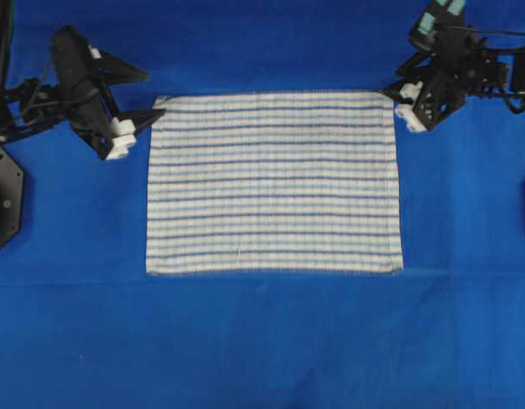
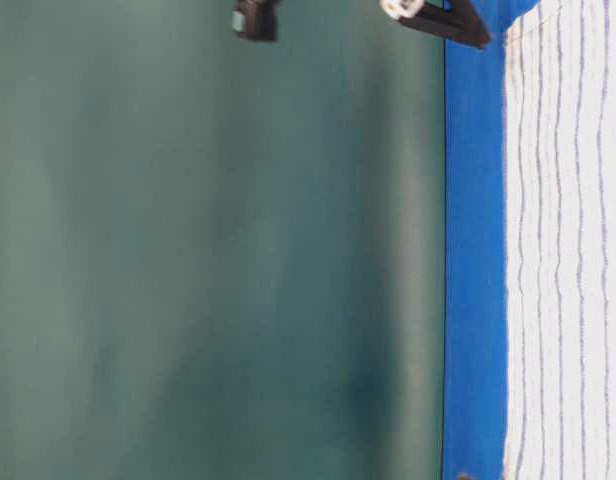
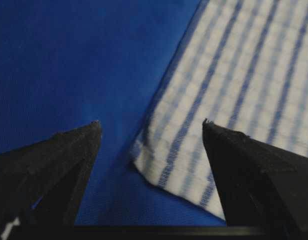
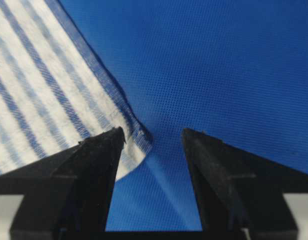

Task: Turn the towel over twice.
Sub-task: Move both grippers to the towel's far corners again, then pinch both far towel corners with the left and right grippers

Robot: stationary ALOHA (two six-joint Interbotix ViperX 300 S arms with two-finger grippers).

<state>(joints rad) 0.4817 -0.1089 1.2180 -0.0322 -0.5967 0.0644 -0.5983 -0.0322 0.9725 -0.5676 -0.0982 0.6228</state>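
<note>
Your towel (image 1: 274,183) lies flat, mid-table: light, limp, probably bunching when lifted. Pinch its two far corners; the left gripper (image 1: 141,100) and right gripper (image 1: 401,89) hover there, jaws apart.

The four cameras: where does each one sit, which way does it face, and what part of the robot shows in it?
Overhead: above, facing down at the towel lying flat on the blue cloth; left gripper and right gripper, both open.
Table-level: low, sideways along the table; a gripper finger near the towel's edge.
Left wrist: between its fingers, a towel corner.
Right wrist: likewise, another corner.
All views share the towel.
</note>
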